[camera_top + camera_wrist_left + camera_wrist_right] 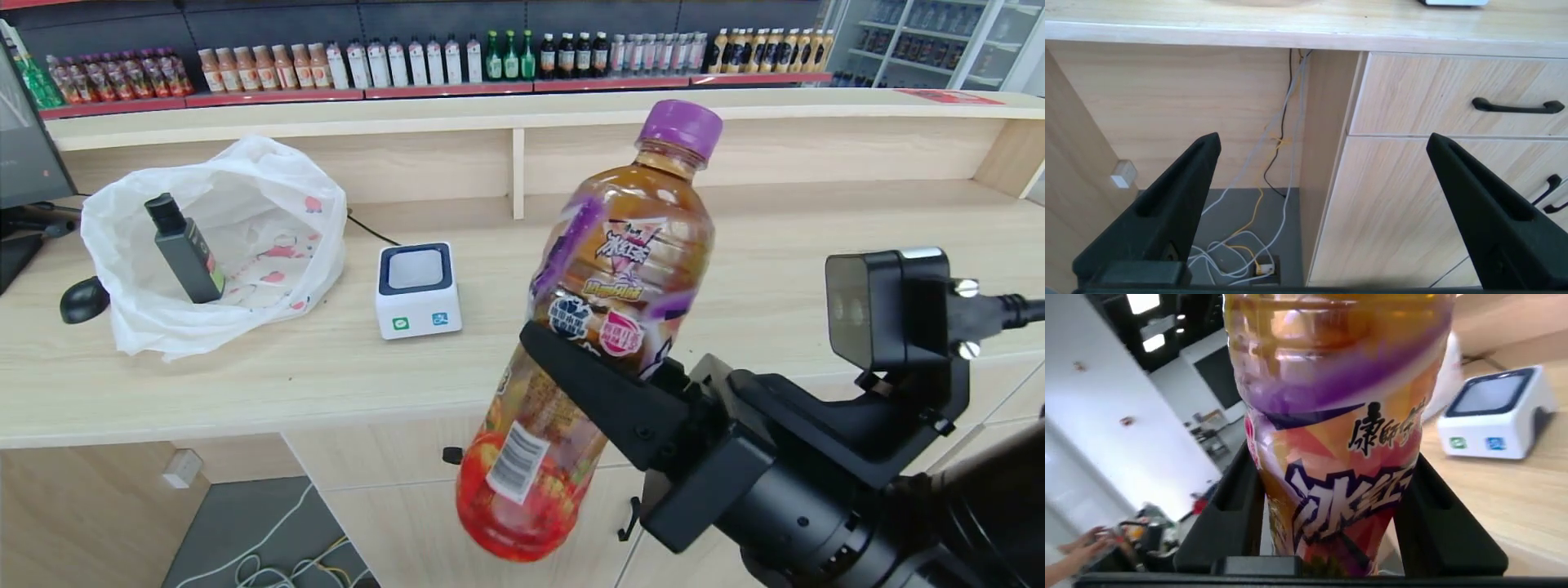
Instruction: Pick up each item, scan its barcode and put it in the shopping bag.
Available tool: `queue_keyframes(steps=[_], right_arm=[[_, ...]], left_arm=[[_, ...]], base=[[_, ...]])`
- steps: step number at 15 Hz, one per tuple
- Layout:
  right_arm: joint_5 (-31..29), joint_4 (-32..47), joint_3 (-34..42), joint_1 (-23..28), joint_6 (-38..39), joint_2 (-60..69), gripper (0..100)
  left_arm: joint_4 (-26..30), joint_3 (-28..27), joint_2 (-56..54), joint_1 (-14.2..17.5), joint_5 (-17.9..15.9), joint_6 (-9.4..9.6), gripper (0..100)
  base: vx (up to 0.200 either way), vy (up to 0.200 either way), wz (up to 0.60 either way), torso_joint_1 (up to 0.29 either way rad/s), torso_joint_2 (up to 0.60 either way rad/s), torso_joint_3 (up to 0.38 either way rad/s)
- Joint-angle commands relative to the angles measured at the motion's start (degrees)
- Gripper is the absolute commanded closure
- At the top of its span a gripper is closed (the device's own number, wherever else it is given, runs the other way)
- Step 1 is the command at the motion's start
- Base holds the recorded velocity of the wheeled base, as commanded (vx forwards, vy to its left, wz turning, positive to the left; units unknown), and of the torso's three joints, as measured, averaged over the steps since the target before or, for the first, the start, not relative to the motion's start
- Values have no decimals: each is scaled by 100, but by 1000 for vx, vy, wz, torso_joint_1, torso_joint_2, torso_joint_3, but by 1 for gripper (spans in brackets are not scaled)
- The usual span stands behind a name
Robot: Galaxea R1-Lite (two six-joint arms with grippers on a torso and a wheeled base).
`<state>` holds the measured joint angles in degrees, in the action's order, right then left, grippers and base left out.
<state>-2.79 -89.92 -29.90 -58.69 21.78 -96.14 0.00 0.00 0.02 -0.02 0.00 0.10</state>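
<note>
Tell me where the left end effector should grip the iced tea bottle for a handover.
Probably take the upper body just below the purple cap, coming from the robot's left. The iced tea bottle tilts cap-up, the right end effector clamps its middle, and the barcode label sits near the base, so that stays uncovered.

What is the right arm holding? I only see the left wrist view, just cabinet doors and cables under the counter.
Observer: The right pincer is shut on a tea bottle with a purple cap, tilted.
Operator: Where's its barcode?
Observer: The barcode is low on the bottle, facing the head camera; the scanner sits on the counter to the robot's left of it.
Operator: Anything bagged?
Observer: A dark bottle leans inside the white shopping bag.
</note>
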Motion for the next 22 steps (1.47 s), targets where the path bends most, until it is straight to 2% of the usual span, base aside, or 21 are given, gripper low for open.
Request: queue_keyframes(steps=[1, 2, 8, 10, 11, 14, 16, 20, 22], right_arm=[[-108, -8, 28, 200, -236, -2, 100], [-99, -8, 204, 498, -632, 7, 100], [-116, -8, 433, 1456, -1862, 139, 100], [-108, -8, 415, 2239, -2653, 139, 100], [-108, -8, 371, 2555, -2776, 165, 100], [-108, -8, 424, 2959, -2767, 297, 100], [-108, -8, 477, 3337, -2715, 306, 100], [-125, -8, 591, 3355, -2653, 306, 100], [-354, -8, 591, 3355, -2662, 306, 100]], left_arm=[[0, 0, -2, -6, 0, -1, 0], [0, 0, -2, 2, 0, -1, 0], [0, 0, -2, -6, 0, 25, 0], [0, 0, -2, -6, 0, 25, 0], [0, 0, -2, -6, 0, 25, 0], [0, 0, -2, -6, 0, 25, 0], [0, 0, 6, -6, 0, 34, 0], [9, 0, -2, -6, 0, 25, 0], [9, 0, -2, -6, 0, 25, 0]], base=[[0, 0, 0, 0, 0, 0], [0, 0, 0, 0, 0, 0], [0, 0, 0, 0, 0, 0], [0, 0, 0, 0, 0, 0], [0, 0, 0, 0, 0, 0], [0, 0, 0, 0, 0, 0], [0, 200, 0, -5, 2, 2], [0, 200, 0, 12, 5, 4], [0, 200, 0, -10, 0, 7]])
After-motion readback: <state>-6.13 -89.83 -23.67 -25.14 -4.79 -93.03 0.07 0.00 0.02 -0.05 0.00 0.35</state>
